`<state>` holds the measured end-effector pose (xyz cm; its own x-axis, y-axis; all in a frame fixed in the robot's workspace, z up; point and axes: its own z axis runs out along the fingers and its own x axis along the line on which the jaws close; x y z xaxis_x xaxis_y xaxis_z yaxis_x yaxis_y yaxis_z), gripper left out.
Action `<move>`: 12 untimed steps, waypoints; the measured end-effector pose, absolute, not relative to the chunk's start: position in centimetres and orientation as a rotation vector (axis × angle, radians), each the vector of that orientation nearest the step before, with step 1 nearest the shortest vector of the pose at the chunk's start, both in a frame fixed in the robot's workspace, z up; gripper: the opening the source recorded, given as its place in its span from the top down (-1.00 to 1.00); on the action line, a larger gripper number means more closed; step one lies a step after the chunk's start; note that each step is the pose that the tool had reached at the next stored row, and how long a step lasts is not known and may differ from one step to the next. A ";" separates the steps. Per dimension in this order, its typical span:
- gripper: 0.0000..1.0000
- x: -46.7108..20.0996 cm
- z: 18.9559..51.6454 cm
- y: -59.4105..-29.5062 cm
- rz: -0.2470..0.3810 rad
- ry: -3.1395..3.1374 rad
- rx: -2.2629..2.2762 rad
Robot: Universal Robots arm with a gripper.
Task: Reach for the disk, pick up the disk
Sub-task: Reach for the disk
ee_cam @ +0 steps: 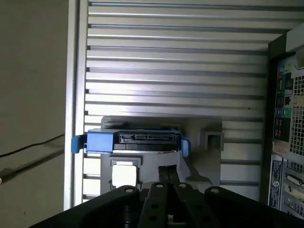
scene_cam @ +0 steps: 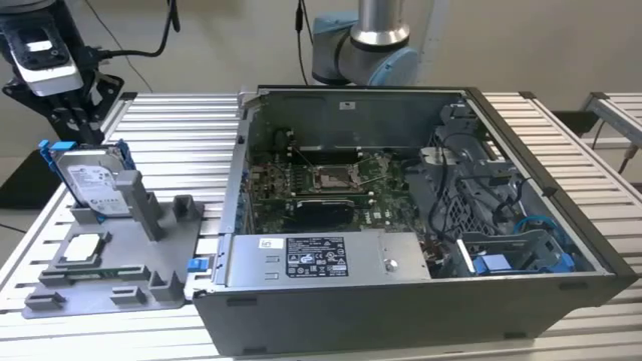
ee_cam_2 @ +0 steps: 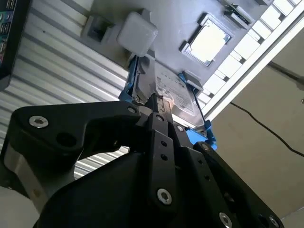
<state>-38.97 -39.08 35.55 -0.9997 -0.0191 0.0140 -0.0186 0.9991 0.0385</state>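
The disk [scene_cam: 95, 180], silver with a white label and a blue frame, stands upright on edge in a slot of the grey holder [scene_cam: 131, 289] at the exterior view's left. My gripper [scene_cam: 86, 134] hangs just above its top edge, black fingers pressed together with nothing between them. In the second wrist view the gripper [ee_cam_2: 159, 105] sits close to the edge of the disk [ee_cam_2: 178, 92]; whether they touch is unclear. In the first wrist view the gripper [ee_cam: 167, 172] is beside the disk's [ee_cam: 142, 138] connector edge.
A small square silver chip [scene_cam: 83, 248] lies flat on the holder in front of the disk. An open computer case [scene_cam: 401, 210] stands on the slatted metal table [scene_cam: 171, 135] to the exterior view's right of the holder. Grey posts [scene_cam: 146, 207] rise beside the disk.
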 end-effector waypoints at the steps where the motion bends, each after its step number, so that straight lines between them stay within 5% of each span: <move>1: 1.00 -39.0 35.5 -39.0 -0.060 -3.126 0.029; 12: 1.00 -42.6 35.4 -36.9 -0.060 -3.126 0.029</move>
<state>-42.61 -36.91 35.44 -0.9997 -0.0190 0.0141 -0.0185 0.9991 0.0384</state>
